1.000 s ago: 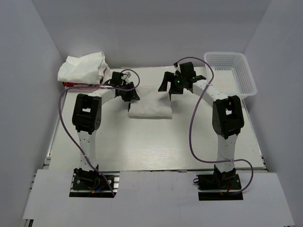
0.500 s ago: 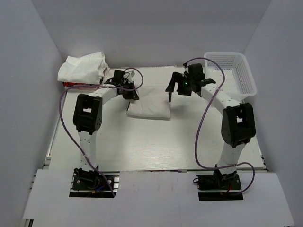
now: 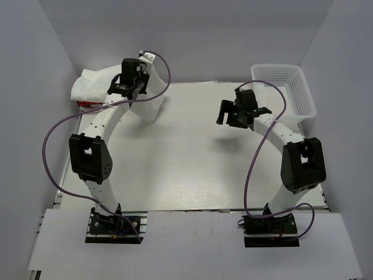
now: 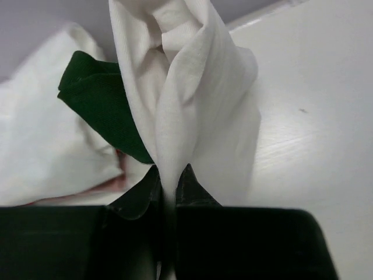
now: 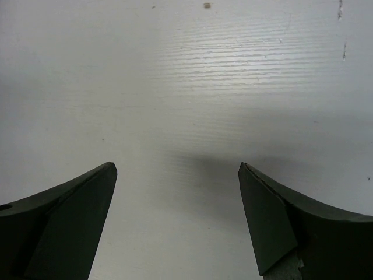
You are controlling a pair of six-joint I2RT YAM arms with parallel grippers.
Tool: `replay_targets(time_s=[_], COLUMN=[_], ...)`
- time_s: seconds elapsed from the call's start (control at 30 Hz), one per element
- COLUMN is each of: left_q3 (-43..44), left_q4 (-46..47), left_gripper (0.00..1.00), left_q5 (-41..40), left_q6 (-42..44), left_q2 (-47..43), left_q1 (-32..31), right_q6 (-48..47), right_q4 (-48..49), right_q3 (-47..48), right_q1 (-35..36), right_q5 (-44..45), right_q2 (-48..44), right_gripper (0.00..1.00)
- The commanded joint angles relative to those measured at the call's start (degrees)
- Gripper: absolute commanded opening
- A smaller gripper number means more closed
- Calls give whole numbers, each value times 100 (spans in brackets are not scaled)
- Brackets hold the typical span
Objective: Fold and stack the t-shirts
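My left gripper (image 3: 132, 88) is raised at the back left and shut on a white t-shirt (image 3: 149, 102), which hangs from it above the table. In the left wrist view the fingers (image 4: 198, 192) pinch a fold of this white shirt (image 4: 186, 87). Behind it lies a pile: an off-white shirt (image 3: 96, 81) and a red one (image 3: 86, 104) under it. My right gripper (image 3: 231, 114) is open and empty over the bare table (image 5: 186, 87), right of middle.
A white plastic mesh basket (image 3: 291, 87) stands at the back right corner. Purple cables loop from both arms. Grey walls close in the back and both sides.
My left gripper has lifted the folded white shirt off the middle of the table and carried it up and left toward the pile. My right gripper has drawn back to the right, open.
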Motion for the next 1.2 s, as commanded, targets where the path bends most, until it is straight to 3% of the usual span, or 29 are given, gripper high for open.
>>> replay_targets(time_s=[0.0,0.3,0.9,1.17], left_q3=[421,2275,2883,3190], left_q4=[107,-235,380,678], left_gripper=[0,0,0,0], left_q5=[-909,-1234,-304,-425], left_q6=[1141,1952,1847,1329], left_q2=[-209,564,1407,2058], left_q1=[82,591,1839,2190], right_q6=[-134,-99,-47,50], right_q4=[-65,-170,-697,-847], right_q3=[-97,-27,922,1300], right_q1=[-22,-22,4,5], right_q5=[363,311,-50,-14], right_q2=[-321,-295,416,725], right_gripper=[91,91,91,91])
